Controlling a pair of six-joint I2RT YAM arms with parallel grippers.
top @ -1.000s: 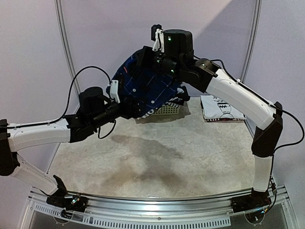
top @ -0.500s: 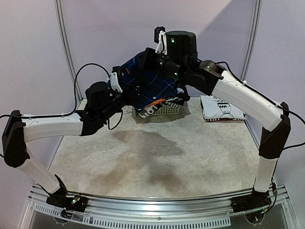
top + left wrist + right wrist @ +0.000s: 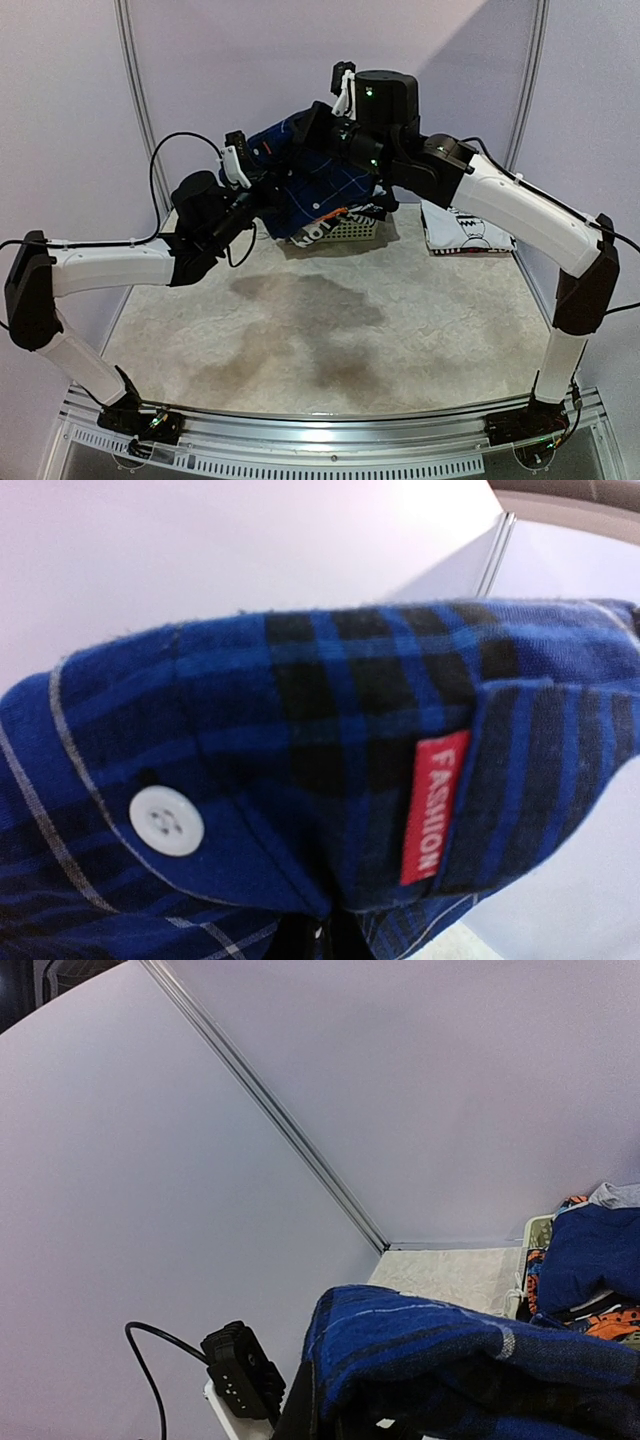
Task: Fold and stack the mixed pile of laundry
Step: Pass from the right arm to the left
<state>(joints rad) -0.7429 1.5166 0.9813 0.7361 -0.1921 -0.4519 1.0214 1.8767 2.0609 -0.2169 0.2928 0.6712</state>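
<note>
Blue-and-black checked cloth fills the left wrist view: the plaid shirt (image 3: 300,750) hangs right against the lens, showing a white button (image 3: 166,821) and a red label (image 3: 430,805) sewn beside a seam. From above, the shirt is held in the air over the far edge of the table (image 3: 330,330), stretched between the two arms, with its lower hem drooping onto the white slatted basket (image 3: 352,230) below it.

The left gripper (image 3: 258,188) meets the shirt's left edge. Its fingers are buried in the cloth, so the hold itself is hard to see, but the claw is pressed together and appears to pinch the fabric. The right gripper (image 3: 318,128) is higher and nearer the back wall, clamped on the shirt's upper part; the plaid bunches just under its camera.

In the right wrist view, the rest of the laundry pile (image 3: 590,1250) sits in the basket, a navy piece on top with orange-and-white fabric (image 3: 612,1322) under it. A folded white garment (image 3: 465,228) with dark print lies at the table's far right corner, just beside the basket.
</note>
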